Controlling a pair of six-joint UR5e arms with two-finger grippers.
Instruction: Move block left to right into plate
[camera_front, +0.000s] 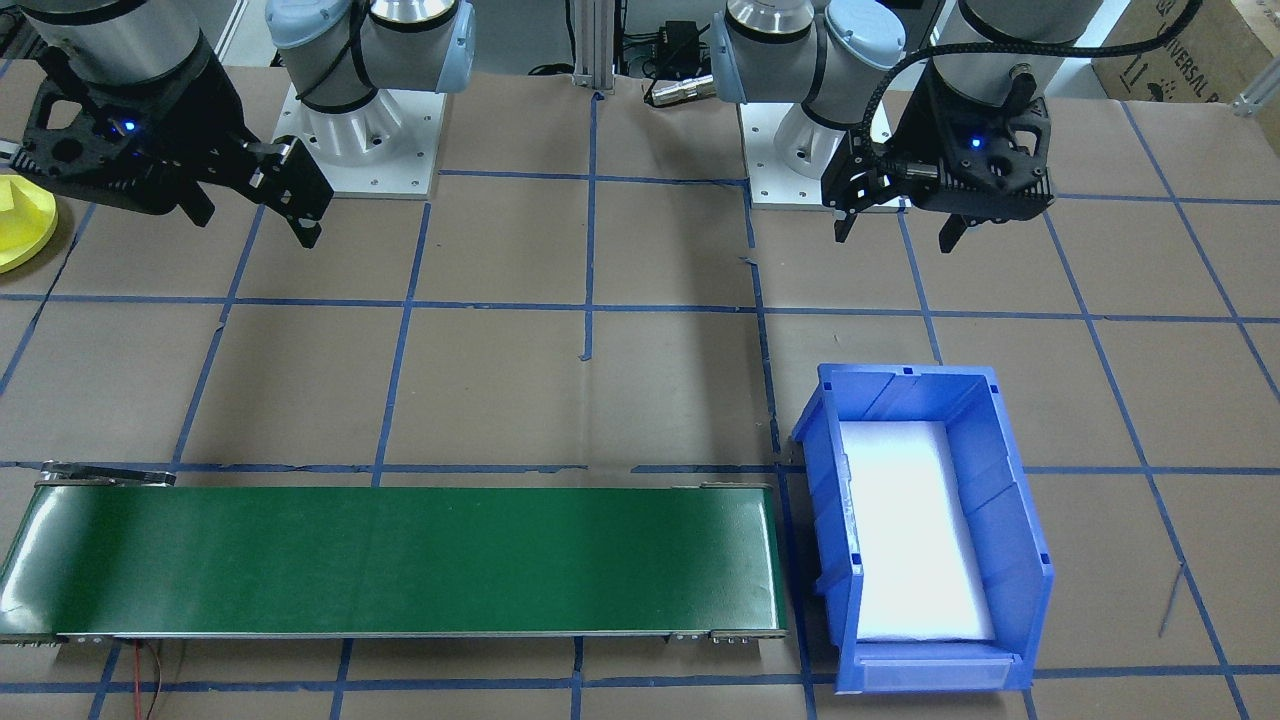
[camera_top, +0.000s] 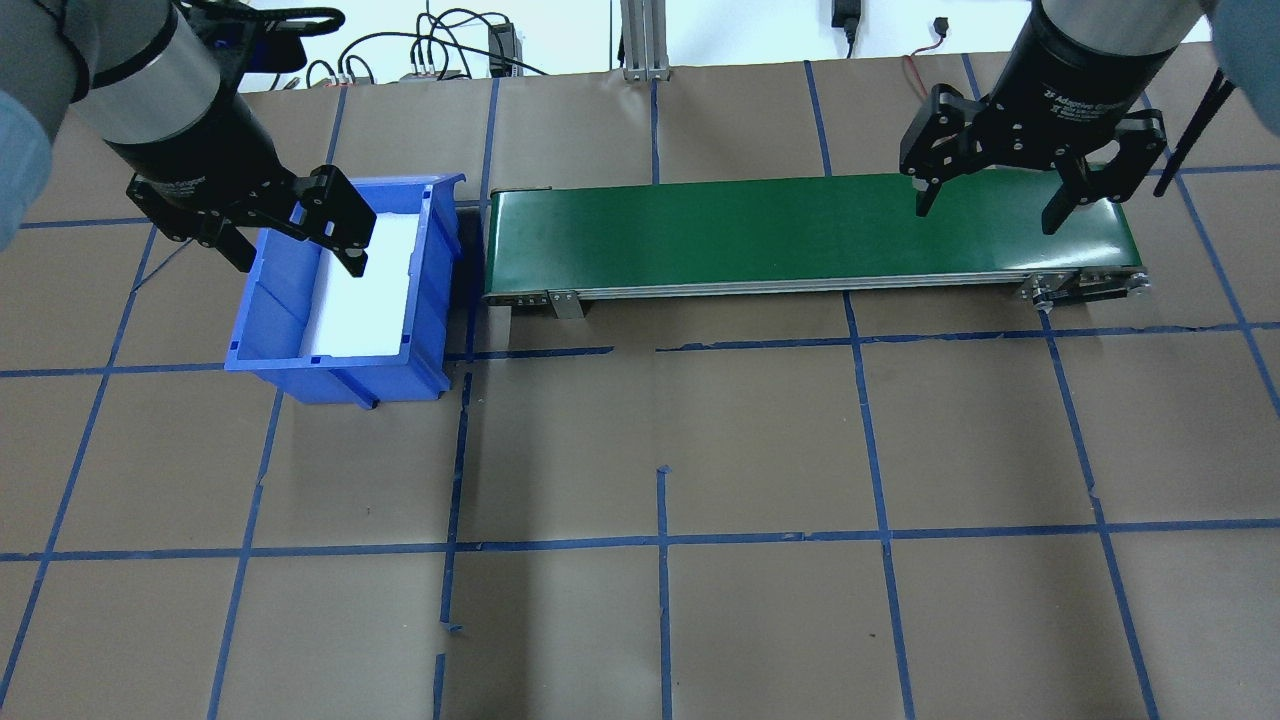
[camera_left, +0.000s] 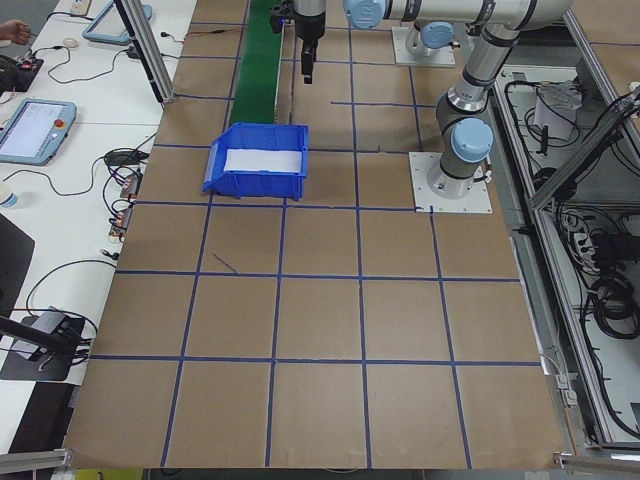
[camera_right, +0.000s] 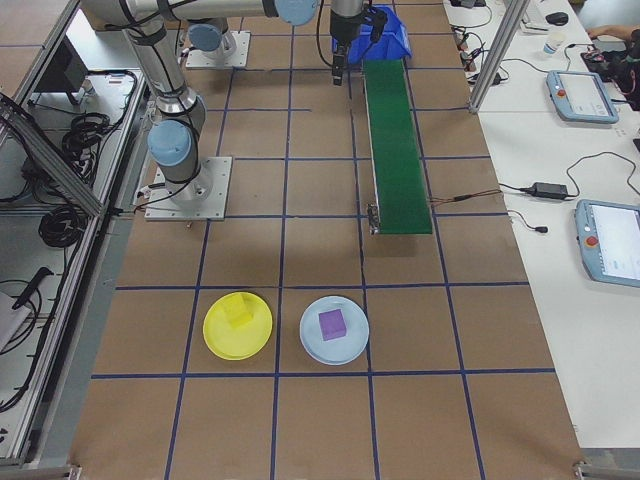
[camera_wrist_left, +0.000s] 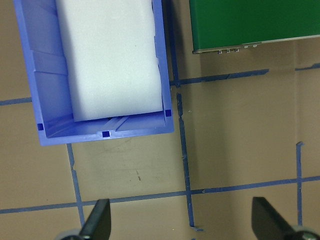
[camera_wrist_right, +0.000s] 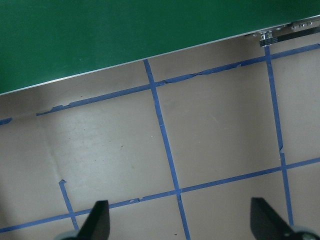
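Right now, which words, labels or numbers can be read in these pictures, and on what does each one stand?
"UNIVERSAL R", cut off at the picture's edge: on the cardboard box.
"2F Adaptive Gripper", barely legible: on the body of the right hand.
White print on the left hand: too blurred to read.

My table (camera_top: 640, 620) wears matt brown paper; the plate (camera_right: 237, 326) looks like smooth yellow plastic, the bin (camera_top: 270, 320) glossy.

Green belt (camera_wrist_right: 125, 35) above taped table (camera_wrist_right: 215, 140)
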